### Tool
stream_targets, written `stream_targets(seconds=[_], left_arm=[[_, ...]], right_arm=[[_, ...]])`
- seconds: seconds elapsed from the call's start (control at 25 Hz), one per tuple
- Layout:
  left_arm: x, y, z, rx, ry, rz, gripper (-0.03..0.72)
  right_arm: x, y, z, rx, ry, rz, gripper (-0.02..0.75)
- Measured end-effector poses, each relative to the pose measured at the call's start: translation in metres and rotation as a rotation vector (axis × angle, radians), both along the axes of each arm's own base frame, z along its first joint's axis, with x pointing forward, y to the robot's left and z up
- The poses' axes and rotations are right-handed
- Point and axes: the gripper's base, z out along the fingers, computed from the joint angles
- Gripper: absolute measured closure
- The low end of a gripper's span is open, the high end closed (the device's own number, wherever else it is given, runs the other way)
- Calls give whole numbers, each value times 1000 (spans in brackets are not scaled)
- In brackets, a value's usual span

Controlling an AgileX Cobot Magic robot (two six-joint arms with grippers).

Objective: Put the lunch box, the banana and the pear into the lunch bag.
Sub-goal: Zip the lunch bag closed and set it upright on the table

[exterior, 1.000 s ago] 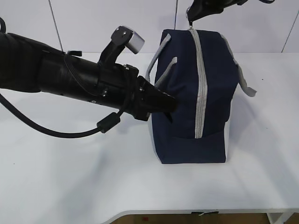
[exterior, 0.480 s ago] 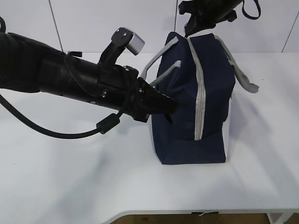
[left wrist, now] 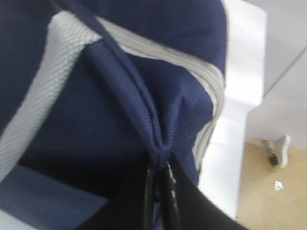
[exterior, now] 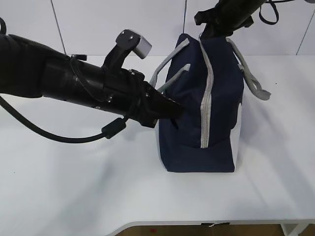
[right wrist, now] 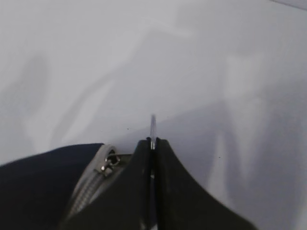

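The lunch bag (exterior: 204, 103) is zipped along its visible face, so nothing inside it can be seen. The right arm is cut off by the top edge of the exterior view; only its dark lower end shows above the bag, and the right pincer (right wrist: 152, 143) itself is not distinguishable there. In the right wrist view something thin sticks out between the closed tips, too small and pale to identify (the zipper slider (right wrist: 108, 163) sits just beside them). The left wrist view is soft and blurred; the left pincer (left wrist: 158, 165) is cropped by the bottom edge, its tips buried in a fold of navy fabric. In the exterior view those tips are hidden against the bag's side.
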Motion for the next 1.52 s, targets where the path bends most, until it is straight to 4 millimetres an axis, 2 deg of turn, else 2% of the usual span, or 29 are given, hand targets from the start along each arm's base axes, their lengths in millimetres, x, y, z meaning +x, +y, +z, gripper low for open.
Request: stream_targets(seconds=[0.12, 0.36, 0.52, 0.68, 0.92, 1.08, 1.24, 1.4, 1.52], left_arm=[[7, 7, -1, 23, -15, 47, 692], [28, 31, -4, 81, -49, 185, 692], [41, 48, -6, 121, -71, 285, 693], [50, 60, -6, 144, -84, 350, 692], [63, 77, -7, 224, -135, 501, 693], [70, 84, -4, 262, -166, 582, 693], [75, 86, 1, 273, -194, 621, 693], [76, 87, 3, 275, -201, 632, 693], [76, 87, 3, 275, -201, 632, 693]], right_arm=[[-4, 0, 3, -68, -14, 134, 731], [-8, 5, 5, -36, -61, 323, 731], [-12, 8, -6, -13, -26, 354, 731], [-25, 5, -13, 14, 47, 339, 731], [-68, 2, -4, 40, 119, 355, 731], [-109, 2, 3, 119, 197, 327, 731], [-152, -1, -5, 158, 262, 258, 731], [-188, -8, -3, 163, 191, 143, 731], [-198, -12, 0, 181, 134, 55, 731]])
